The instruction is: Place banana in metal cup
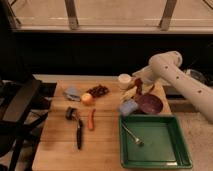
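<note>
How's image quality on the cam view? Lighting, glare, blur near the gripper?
Camera view: dim, warm light; the wooden table is lit evenly, the background under the window goes near black. No strong glare; the green tray shows only a dull sheen. Overall soft focus; the gripper, beside the cream cup above the purple bowl, blurs into what is around it.
</note>
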You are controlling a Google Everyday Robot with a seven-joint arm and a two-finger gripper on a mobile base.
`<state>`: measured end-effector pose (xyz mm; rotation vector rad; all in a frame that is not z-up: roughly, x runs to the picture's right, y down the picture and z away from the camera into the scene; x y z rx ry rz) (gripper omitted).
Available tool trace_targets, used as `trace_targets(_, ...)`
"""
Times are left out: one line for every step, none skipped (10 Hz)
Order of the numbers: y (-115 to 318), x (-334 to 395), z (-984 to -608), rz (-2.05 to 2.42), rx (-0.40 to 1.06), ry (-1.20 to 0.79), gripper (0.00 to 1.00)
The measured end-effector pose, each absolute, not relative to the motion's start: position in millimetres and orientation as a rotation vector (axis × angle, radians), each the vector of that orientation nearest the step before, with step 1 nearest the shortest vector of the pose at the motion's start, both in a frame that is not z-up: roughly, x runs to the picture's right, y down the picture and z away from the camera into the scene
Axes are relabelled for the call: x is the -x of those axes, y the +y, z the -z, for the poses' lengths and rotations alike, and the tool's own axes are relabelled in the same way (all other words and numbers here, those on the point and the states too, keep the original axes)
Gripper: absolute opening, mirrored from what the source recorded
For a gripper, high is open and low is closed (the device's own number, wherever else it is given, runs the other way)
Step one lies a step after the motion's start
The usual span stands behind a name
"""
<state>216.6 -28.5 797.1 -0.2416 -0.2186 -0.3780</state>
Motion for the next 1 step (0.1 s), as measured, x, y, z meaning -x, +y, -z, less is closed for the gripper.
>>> trace_targets(-29.8, -219.7, -789.8, 0.388, 0.242, -0.208, 0.7)
